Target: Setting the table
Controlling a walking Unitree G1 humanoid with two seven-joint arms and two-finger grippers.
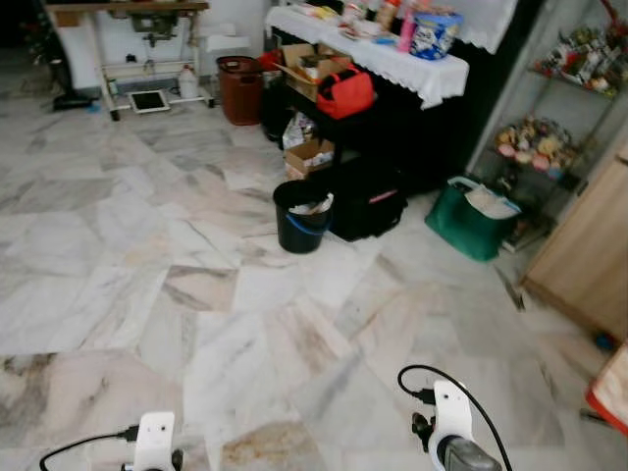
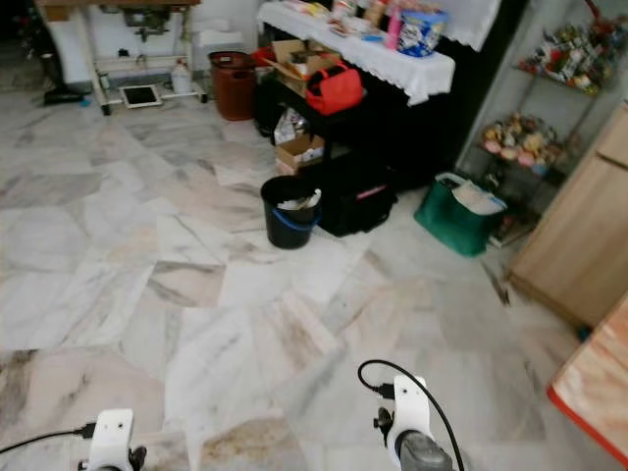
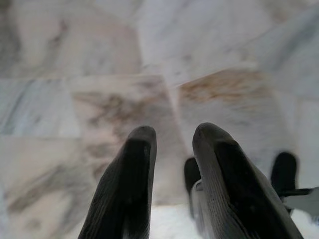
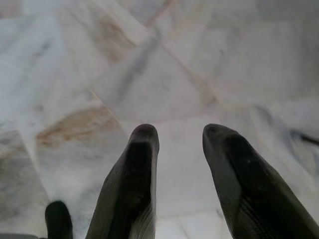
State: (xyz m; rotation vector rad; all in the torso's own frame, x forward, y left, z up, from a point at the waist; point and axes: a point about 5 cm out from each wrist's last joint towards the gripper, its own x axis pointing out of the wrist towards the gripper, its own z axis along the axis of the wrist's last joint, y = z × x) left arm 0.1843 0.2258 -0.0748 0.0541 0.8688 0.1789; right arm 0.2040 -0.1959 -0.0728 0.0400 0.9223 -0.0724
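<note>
We stand on a marble floor [image 1: 147, 294] of pale grey and tan slabs that takes up most of the head views. Our two arms hang low at the bottom edge of the frame, the left arm [image 1: 155, 440] at lower left and the right arm [image 1: 453, 427] at lower right, each with a black cable looping from its white wrist.

In the left wrist view, the left gripper [image 3: 172, 142] points down at the floor, its two black fingers spread apart with bare marble showing between them and nothing held. In the right wrist view, the right gripper [image 4: 174, 137] also points at the floor, fingers parted and empty.

The table [image 1: 392, 61], covered with a white lace-edged cloth, sits at the upper centre of the frame, well apart from both grippers. A round printed tub [image 1: 434, 33] and other small items crowd its top. Below its front edge rests a red bag [image 1: 344, 92], with cardboard boxes [image 1: 309, 65] just beside it. A black bucket [image 1: 300, 216] stands on the floor in mid-frame, touching a black bag [image 1: 368, 201]. A green bag [image 1: 469, 220] sits to the right, near a wooden cabinet [image 1: 589, 255]. A brown bin [image 1: 239, 89] stands at upper centre-left.
</note>
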